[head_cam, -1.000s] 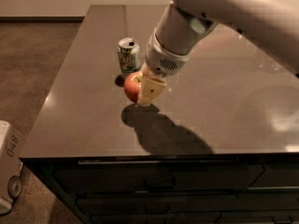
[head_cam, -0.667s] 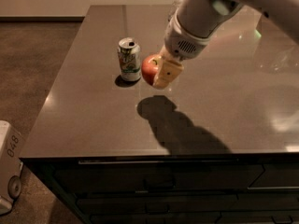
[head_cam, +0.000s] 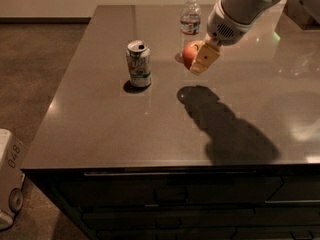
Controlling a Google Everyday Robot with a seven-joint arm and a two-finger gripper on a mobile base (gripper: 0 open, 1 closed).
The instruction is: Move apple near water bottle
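gripper (head_cam: 199,59): clamped on the apple (head_cam: 188,54), held above the counter (head_cam: 100,129) | apple: just in front of the water bottle (head_cam: 190,20), right of the can (head_cam: 138,64); stem direction hidden | water bottle: upright, capped, contents unclear | can: upright, contents unseen

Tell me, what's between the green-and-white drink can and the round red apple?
Only bare dark tabletop, in the camera view; the gripper holds the apple near the clear plastic bottle.
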